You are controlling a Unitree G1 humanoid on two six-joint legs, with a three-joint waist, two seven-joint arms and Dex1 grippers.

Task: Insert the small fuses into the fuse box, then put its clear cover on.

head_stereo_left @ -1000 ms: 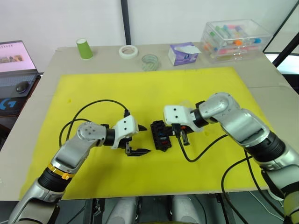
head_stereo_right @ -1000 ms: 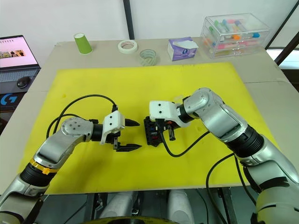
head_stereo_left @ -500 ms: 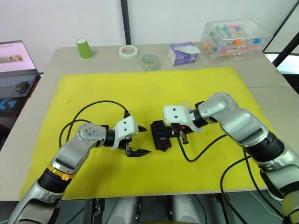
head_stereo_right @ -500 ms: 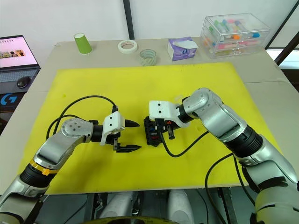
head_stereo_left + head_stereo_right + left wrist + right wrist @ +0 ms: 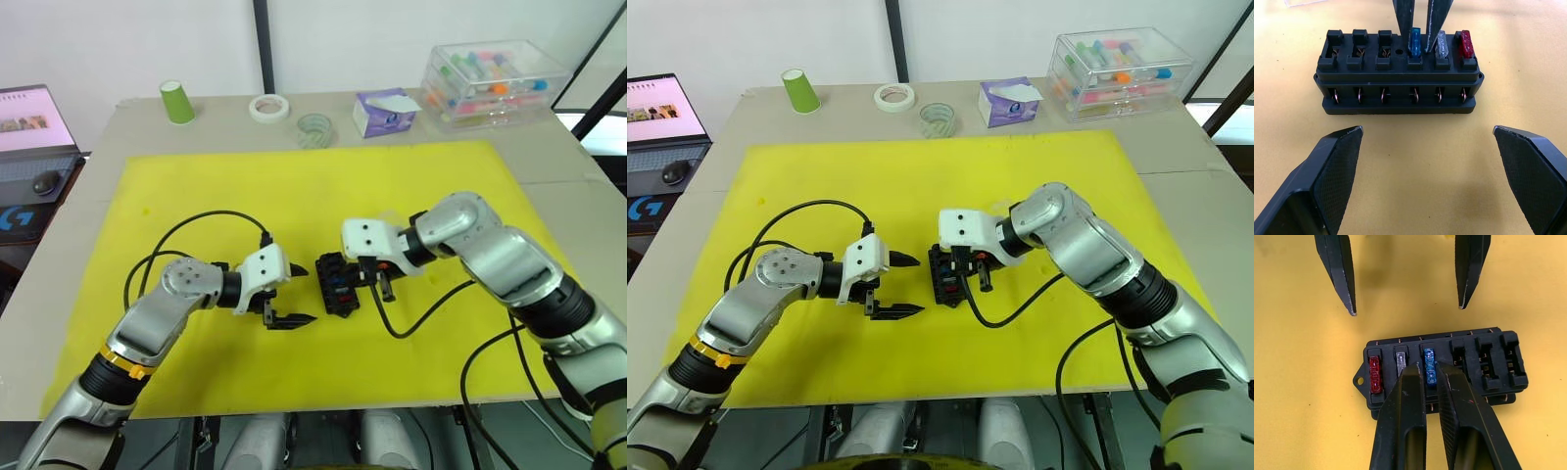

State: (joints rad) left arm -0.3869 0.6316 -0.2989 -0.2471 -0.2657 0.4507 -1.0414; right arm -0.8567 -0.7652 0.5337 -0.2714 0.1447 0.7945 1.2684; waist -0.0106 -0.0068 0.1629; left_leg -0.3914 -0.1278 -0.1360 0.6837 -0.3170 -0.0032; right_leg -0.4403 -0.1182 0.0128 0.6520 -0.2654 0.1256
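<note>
The black fuse box lies mid-mat between my two grippers. Three of its slots hold small fuses: red, grey and blue; the other three slots are empty. My right gripper comes down over the box, its fingers shut on the seated blue fuse. To the box's left, my left gripper is open and a short gap away, holding nothing. A faint clear plastic piece, seemingly the clear cover, lies just beyond the right wrist.
The yellow mat covers the table. Along the back stand a green cup, two tape rolls, a tissue box and a clear storage box. A laptop sits far left. Black cables loop over the mat.
</note>
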